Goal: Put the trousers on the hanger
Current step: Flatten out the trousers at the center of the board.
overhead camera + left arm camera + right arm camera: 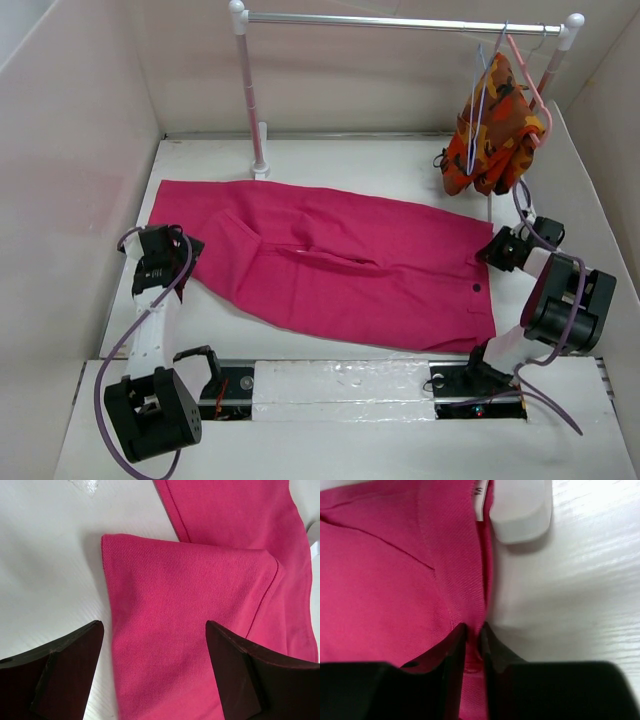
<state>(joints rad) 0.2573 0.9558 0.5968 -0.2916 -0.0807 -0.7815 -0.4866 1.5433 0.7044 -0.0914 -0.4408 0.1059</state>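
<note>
The magenta trousers (330, 260) lie flat on the table, legs to the left, waist to the right. My left gripper (185, 252) is open and hovers over the near leg's end; in the left wrist view its jaws (154, 626) stand wide apart above the folded cloth (200, 570), holding nothing. My right gripper (492, 250) is shut on the trousers' waistband edge; the right wrist view shows the jaws (473, 627) pinching the cloth (380, 580). The pale blue-lilac hanger (482, 95) hangs on the rail at the back right, apart from both grippers.
An orange, red and yellow patterned garment (495, 130) and a salmon-pink hanger (530, 90) hang on the same rail (400, 20). The rail's white posts stand at the back left (258, 150) and right; the right foot (520, 505) is just beyond my right gripper. White walls enclose the table.
</note>
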